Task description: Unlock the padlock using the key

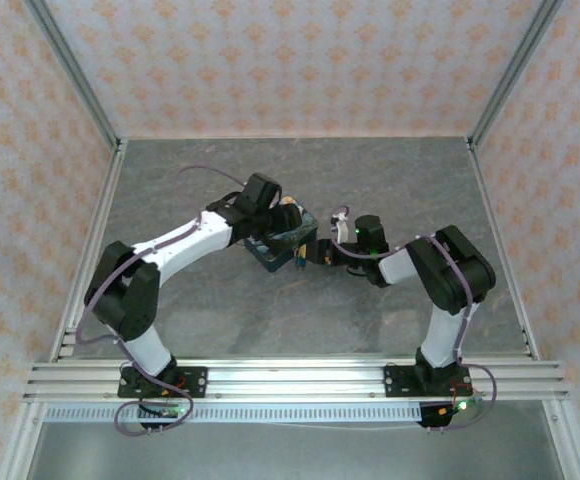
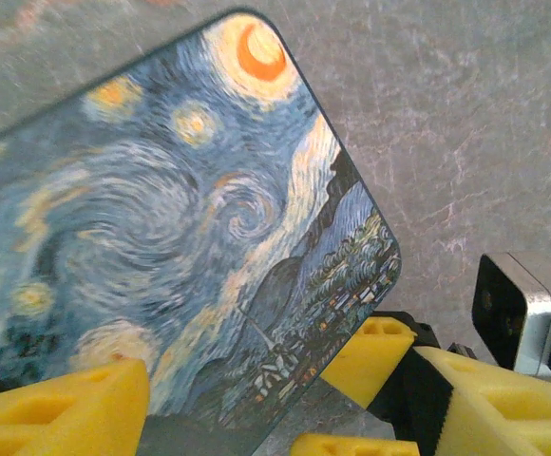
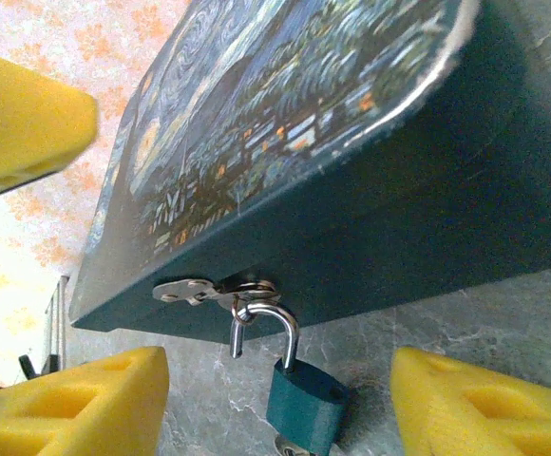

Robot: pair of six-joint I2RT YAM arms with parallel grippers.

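The box (image 1: 282, 240) sits mid-table (image 1: 390, 180). The left gripper (image 1: 270, 232) is at its 11 o'clock and the right gripper (image 3: 275, 404) at its 4 o'clock.

The padlock (image 3: 306, 407) hangs from the hasp (image 3: 209, 289) on the box's dark side wall, low by the table, at 6 o'clock in the right wrist view. One leg of its shackle (image 3: 268, 321) stands free of the body.

The right jaws are apart. Their yellow pads (image 3: 76, 404) flank the padlock at 8 and 4 o'clock, and neither touches it.

The left jaws are spread wide at the lid's corner. I cannot tell whether they press on the box.
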